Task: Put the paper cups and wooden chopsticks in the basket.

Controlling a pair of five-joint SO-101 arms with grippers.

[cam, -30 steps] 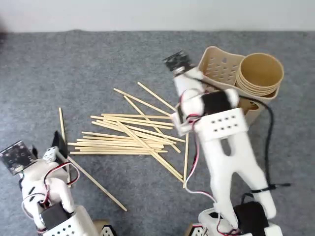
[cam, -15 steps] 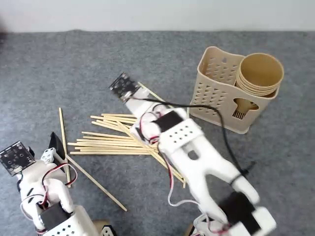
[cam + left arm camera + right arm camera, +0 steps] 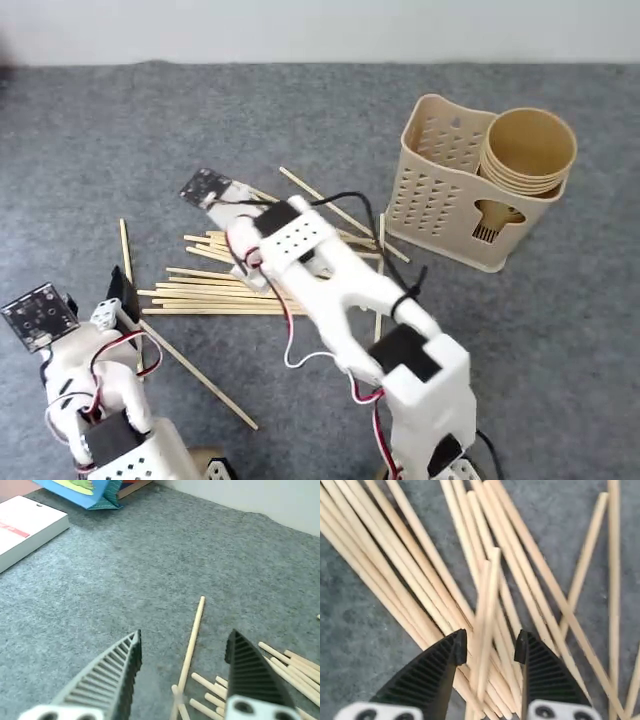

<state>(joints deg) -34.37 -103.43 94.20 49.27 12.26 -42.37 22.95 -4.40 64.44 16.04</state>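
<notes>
One basket point(image 3: 440, 190), one stack of paper cups point(image 3: 527, 150), about twenty chopsticks point(image 3: 215, 295), two grippers.

The cups sat nested as a single stack, with at least four rims showing one under another. The chopsticks crossed and covered each other in the pile, so twenty was only a fair count. Two of them lay uppermost between the jaws of the right gripper point(image 3: 490, 645), with at least ten more under, beside and ahead of it. One lone stick lay just ahead of the left gripper point(image 3: 182, 645), and at least six stick ends lay beside one of its fingers. Well ahead of that gripper were one white box point(image 3: 25, 530) and one blue sheet point(image 3: 85, 490).
</notes>
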